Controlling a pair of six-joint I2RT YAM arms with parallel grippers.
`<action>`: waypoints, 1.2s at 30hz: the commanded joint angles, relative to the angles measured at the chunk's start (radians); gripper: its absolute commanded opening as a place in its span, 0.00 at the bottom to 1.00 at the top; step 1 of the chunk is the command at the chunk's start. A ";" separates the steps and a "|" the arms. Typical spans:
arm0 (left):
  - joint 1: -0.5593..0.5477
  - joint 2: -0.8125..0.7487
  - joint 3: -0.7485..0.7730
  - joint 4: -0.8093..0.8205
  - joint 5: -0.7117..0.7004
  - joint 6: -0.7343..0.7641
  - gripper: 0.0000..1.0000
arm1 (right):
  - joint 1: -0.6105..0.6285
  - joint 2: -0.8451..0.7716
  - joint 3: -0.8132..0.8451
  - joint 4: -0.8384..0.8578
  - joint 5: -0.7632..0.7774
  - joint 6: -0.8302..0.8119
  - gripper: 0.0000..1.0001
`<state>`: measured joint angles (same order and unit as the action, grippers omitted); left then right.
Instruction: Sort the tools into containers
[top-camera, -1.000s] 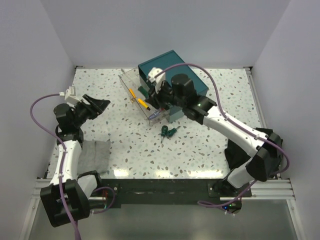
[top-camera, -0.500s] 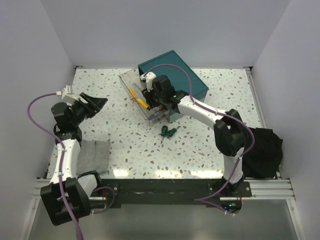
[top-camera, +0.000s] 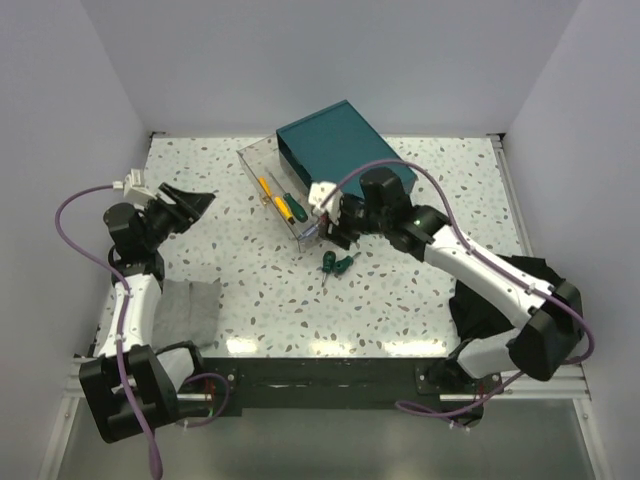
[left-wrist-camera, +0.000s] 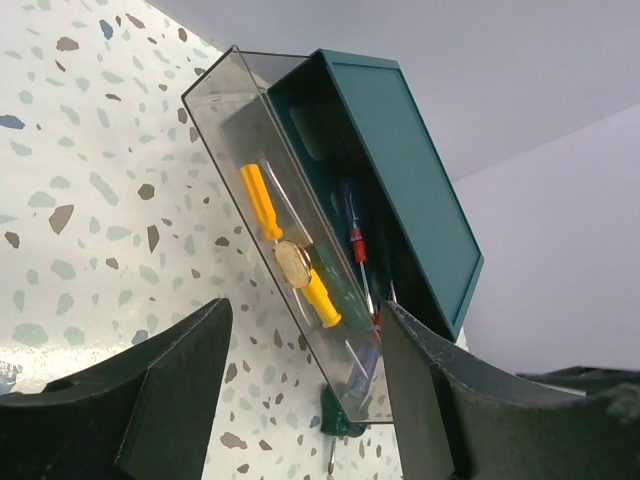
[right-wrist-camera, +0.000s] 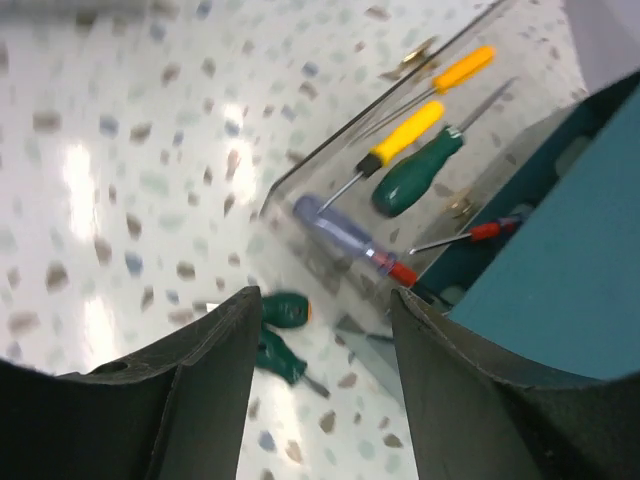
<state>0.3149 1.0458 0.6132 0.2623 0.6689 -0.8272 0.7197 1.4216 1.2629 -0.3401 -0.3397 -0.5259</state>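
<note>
The left hand (top-camera: 203, 203) hangs above the left edge of the surface (top-camera: 420, 300), jaws spread wide with nothing between them, and aimed toward the drawer. It has not shifted over the last second. Below its arm, at the near-left corner, lies the grey cloth (top-camera: 190, 310).

By the middle of the far edge, the clear drawer (top-camera: 255, 160) stands pulled out of the teal box (top-camera: 340, 135). In it lie the yellow-handled screwdrivers (right-wrist-camera: 405, 135), two of them. Right beside them is a green-handled screwdriver (right-wrist-camera: 415, 178), its shaft pointing the opposite way. A blue-handled screwdriver (right-wrist-camera: 345, 232) shows through the plastic lower down, but it is unclear whether it shares that drawer.

The change is on the right. Half a second ago the right hand (top-camera: 333, 228) was over the drawer with its jaws closer together. It has since drawn back to the drawer's near end and now sits against the box's near side, jaws wide apart and empty. This suggests the green-handled screwdriver has just been let go into the drawer, so one more tool is sorted.

Two green screwdrivers (top-camera: 336, 263) lie loose on the surface, crossed, just nearer than the drawer's near corner and almost under the right hand. They look like the next pick.
</note>
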 joint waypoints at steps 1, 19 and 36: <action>0.010 0.002 0.003 0.057 0.006 0.008 0.65 | 0.001 -0.050 -0.177 -0.261 -0.111 -0.532 0.59; 0.035 -0.024 0.000 -0.026 -0.014 0.065 0.65 | -0.014 0.273 -0.146 -0.152 -0.059 -0.735 0.59; 0.053 0.002 -0.013 0.015 -0.011 0.033 0.65 | -0.065 0.333 -0.203 -0.261 0.053 -0.850 0.34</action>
<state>0.3580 1.0367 0.6083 0.2199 0.6575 -0.7837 0.6586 1.7905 1.1126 -0.5747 -0.3405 -1.3289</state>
